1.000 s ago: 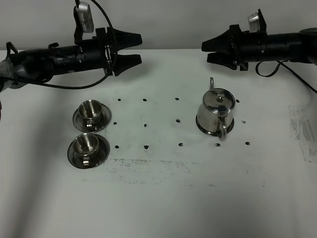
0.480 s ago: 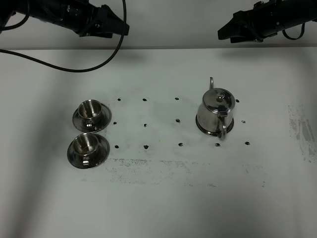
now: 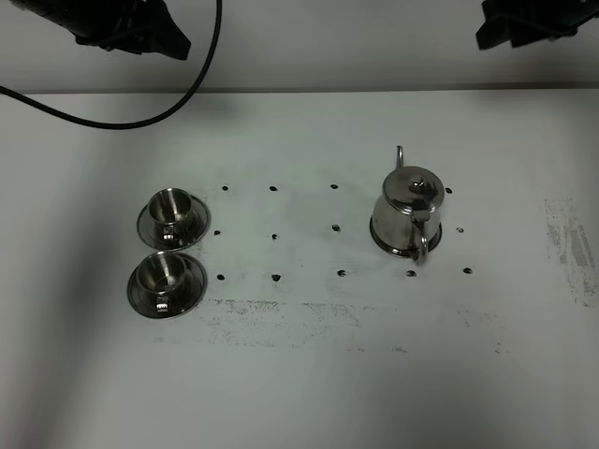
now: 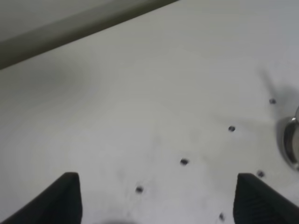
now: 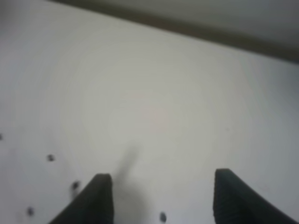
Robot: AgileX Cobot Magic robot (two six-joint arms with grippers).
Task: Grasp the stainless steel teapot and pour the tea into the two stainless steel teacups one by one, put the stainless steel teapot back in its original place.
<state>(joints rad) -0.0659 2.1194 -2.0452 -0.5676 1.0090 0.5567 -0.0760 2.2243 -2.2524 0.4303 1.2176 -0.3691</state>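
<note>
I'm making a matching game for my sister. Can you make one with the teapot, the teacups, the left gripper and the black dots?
1. teapot
2. teacups
3. left gripper
4. black dots

A. left side of the table, one behind the other
B. small, in rows
C. right side, handle toward the camera
D. open, holding nothing

Pairs: 1-C, 2-A, 3-D, 4-B

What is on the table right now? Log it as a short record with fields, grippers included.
teapot: stainless steel teapot upright on coaster disc, right of centre, spout toward the far edge
far teacup: on far saucer, left side
near teacup: on near saucer, left side
left gripper: open, empty, above the table
right gripper: open, empty, above the table
contact: neither gripper touches anything
</note>
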